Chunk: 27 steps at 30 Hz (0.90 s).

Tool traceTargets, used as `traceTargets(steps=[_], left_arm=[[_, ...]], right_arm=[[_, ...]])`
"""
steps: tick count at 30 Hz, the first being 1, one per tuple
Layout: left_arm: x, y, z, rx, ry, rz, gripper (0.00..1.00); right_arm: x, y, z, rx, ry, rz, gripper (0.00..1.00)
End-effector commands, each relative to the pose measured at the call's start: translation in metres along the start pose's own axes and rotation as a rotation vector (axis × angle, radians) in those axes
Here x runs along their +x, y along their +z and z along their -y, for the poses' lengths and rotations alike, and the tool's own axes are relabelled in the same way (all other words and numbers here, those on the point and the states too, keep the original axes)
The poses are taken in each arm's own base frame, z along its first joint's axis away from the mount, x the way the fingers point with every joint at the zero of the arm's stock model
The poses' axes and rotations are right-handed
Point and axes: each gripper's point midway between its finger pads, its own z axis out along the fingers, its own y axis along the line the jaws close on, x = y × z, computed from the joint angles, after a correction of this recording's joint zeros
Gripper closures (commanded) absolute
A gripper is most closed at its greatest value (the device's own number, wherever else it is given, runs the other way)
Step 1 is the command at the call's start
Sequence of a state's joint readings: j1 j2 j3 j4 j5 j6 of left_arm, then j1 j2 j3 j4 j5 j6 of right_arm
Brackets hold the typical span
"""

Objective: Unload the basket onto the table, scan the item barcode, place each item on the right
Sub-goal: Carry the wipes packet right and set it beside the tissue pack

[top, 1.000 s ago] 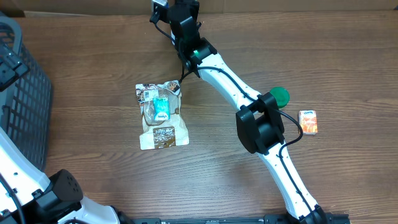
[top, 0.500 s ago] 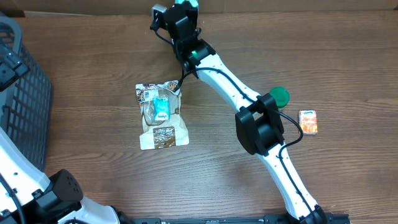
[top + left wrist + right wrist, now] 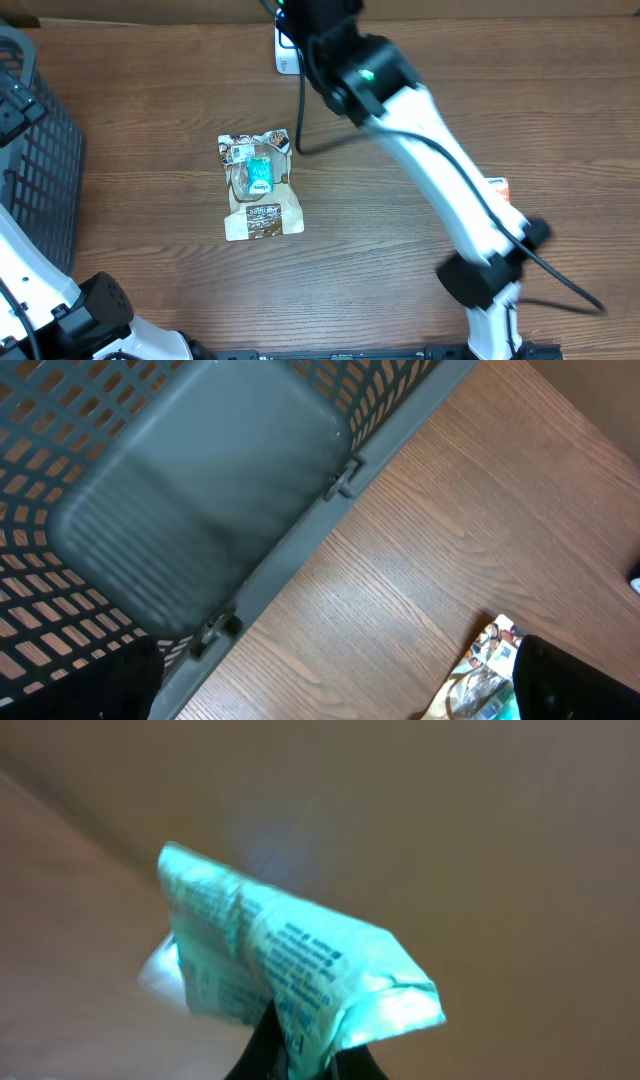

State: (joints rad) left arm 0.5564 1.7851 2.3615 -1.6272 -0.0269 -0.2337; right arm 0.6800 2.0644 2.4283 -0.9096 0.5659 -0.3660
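The left gripper (image 3: 335,675) hangs with its jaws wide apart and empty at the near left, above the rim of a grey mesh basket (image 3: 200,510) on the wooden counter (image 3: 160,280). A brown snack bag (image 3: 260,186) lies flat mid-counter, right of the basket. A small orange box (image 3: 500,187) sits well apart to the right, partly behind the right arm (image 3: 430,160). That arm stretches to the far edge, where the right gripper (image 3: 300,1058) is clamped together on a crumpled teal packet (image 3: 290,965), its printed side blurred before the wrist camera. A white device (image 3: 284,55) sits near the arm's wrist at the far edge.
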Motion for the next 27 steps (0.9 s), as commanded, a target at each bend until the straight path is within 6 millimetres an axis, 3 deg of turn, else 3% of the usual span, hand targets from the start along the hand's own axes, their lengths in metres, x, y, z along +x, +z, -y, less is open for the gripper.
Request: traceTargets(steps=[1,5,9,12,15,17,18,22,27], left_arm=[[0.001,-0.001,0.001,0.003,-0.008,0.001,0.0],[0.001,-0.001,0.001,0.003,-0.008,0.001,0.0],[0.001,-0.001,0.001,0.003,-0.008,0.001,0.0],[0.001,-0.001,0.001,0.003,-0.008,0.001,0.0],[0.001,-0.001,0.001,0.003,-0.008,0.001,0.0],[0.001,-0.001,0.001,0.003,-0.008,0.001,0.0],[0.001,-0.001,0.001,0.003,-0.008,0.001,0.0],[0.001,-0.001,0.001,0.003,-0.008,0.001,0.0],[0.001,-0.001,0.001,0.003,-0.008,0.001,0.01]], right_arm=[[0.019,-0.056,0.014,-0.111,0.59,-0.104,0.96],[0.054,-0.094,0.037,-0.171,0.674,-0.239,0.96],[0.089,-0.111,0.085,-0.118,0.824,-0.326,0.96],[0.126,-0.113,0.135,-0.009,0.995,-0.392,0.96],[0.156,-0.108,0.172,0.033,1.107,-0.435,0.96],[0.183,-0.103,0.198,0.058,1.199,-0.479,0.96],[0.208,-0.098,0.211,0.067,1.271,-0.527,0.96],[0.264,-0.085,0.222,0.116,1.318,-0.66,0.96],[0.332,-0.059,0.201,0.14,1.356,-0.829,0.96]])
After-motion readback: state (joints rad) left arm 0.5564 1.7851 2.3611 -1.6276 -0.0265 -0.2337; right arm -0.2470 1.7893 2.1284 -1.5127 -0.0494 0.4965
